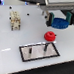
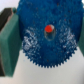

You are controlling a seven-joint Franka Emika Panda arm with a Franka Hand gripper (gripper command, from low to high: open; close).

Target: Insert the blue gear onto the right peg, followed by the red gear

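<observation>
The flat round blue toothed gear (image 2: 46, 35) is clamped edgewise between the jaws of the gripper (image 1: 57, 21), raised clear of the table. The small red hubbed gear (image 1: 48, 35) seems, in a blurred view, to lie beneath the jaws near the thin dark right peg (image 1: 44, 47). The first step is in hand: the hole must be aligned over the peg.

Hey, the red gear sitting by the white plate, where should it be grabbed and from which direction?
Grip the red gear by its raised central hub, coming straight down from above. It seems to lie flat on the table, hub up, and the hub gives the end effector more height to pinch than the thin toothed rim.
</observation>
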